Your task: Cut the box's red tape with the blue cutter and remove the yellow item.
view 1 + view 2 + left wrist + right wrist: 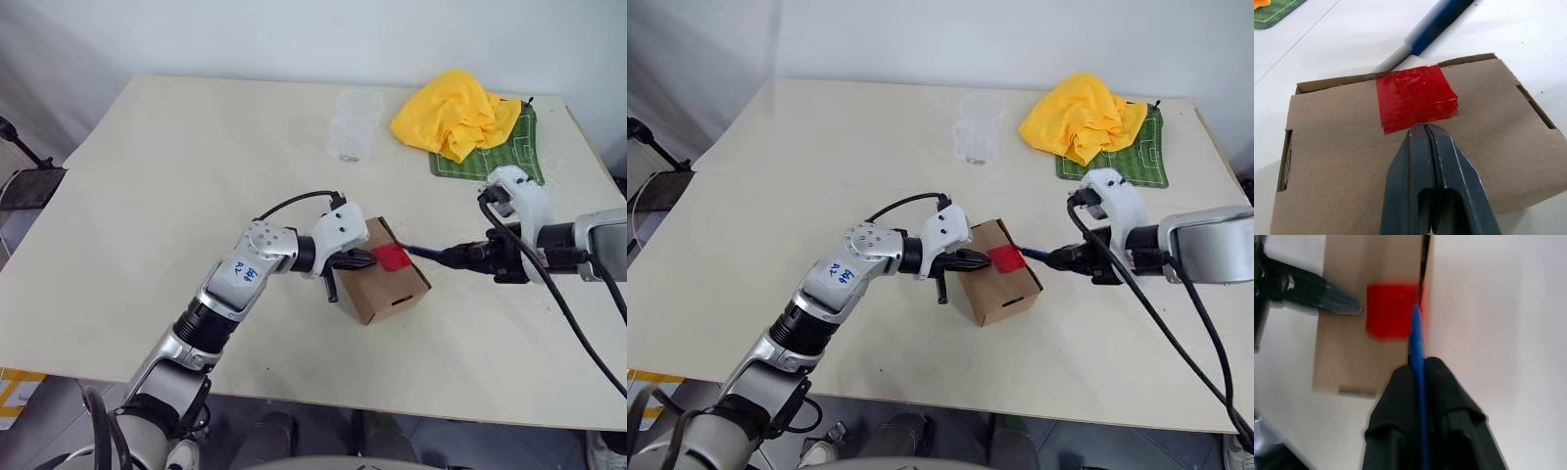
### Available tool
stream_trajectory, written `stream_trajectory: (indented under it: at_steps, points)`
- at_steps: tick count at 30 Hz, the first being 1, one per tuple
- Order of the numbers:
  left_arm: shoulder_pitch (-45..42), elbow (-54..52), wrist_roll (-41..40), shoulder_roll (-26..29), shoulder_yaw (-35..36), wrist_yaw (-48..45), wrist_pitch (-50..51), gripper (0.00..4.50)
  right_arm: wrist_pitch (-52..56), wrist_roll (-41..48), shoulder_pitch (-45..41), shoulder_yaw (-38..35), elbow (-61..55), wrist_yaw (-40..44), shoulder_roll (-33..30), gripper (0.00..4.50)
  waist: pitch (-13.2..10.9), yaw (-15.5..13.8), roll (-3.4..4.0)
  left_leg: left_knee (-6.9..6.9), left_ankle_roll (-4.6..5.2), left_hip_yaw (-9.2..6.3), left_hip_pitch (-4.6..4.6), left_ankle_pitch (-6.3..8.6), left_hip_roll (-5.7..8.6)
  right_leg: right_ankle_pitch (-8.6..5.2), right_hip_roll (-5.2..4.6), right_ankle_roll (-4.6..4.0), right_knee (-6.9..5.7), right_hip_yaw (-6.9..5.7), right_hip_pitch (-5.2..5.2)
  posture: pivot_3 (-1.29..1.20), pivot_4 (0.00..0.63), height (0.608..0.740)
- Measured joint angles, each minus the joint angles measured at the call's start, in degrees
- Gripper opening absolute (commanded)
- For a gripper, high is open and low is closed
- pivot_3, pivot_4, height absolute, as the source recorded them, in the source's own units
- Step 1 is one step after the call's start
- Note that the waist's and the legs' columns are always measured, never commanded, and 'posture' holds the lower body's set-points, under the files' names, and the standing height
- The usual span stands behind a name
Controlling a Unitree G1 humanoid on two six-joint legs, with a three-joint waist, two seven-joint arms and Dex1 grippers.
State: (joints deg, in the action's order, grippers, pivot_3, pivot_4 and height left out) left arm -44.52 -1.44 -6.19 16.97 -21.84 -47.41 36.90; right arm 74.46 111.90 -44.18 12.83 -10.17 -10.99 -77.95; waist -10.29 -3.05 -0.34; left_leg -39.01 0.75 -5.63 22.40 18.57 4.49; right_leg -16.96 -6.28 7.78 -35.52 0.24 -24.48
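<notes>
Brown box (384,281) mid-table. Left gripper (1425,128), fingers pressed together, tip on box top beside red tape (1415,97). Right gripper (1420,369) pinches blue cutter (1417,333), tip at tape's edge.

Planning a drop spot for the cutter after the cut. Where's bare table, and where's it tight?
Free: the wide stretch of table on the robot's left, from the clear cup to the near edge; also the near strip in front of the box. Crowded: around the box, where the left gripper and the right gripper with the blue cutter meet; the far right corner holds the yellow cloth and green mat.
</notes>
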Motion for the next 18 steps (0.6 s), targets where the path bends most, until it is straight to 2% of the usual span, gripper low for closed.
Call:
stream_trajectory:
  at_steps: [12, 18]
  points:
    - [0.14, -0.33, 0.0, -0.12, -0.06, 0.58, 0.71, 0.0, 1.97, -0.3, -0.13, 2.89, -0.33, 4.76, -3.97, 0.05, 0.04, 0.04, 0.06, 0.0, 0.0, 0.01, -0.02, 0.0, 0.01, 0.0, -0.01, 0.0, -0.01, 0.0, 0.0, 0.0, 0.15, 0.74]
    - [0.16, -0.29, -0.01, -0.42, -0.21, 0.88, 0.57, 0.0, 3.03, -0.22, 0.0, 2.89, -1.63, 9.52, -9.5, 0.05, 0.04, -0.03, 0.07, 0.01, 0.01, 0.02, -0.01, 0.01, 0.01, 0.0, -0.01, 0.0, 0.01, -0.01, -0.01, 0.0, 0.15, 0.74]
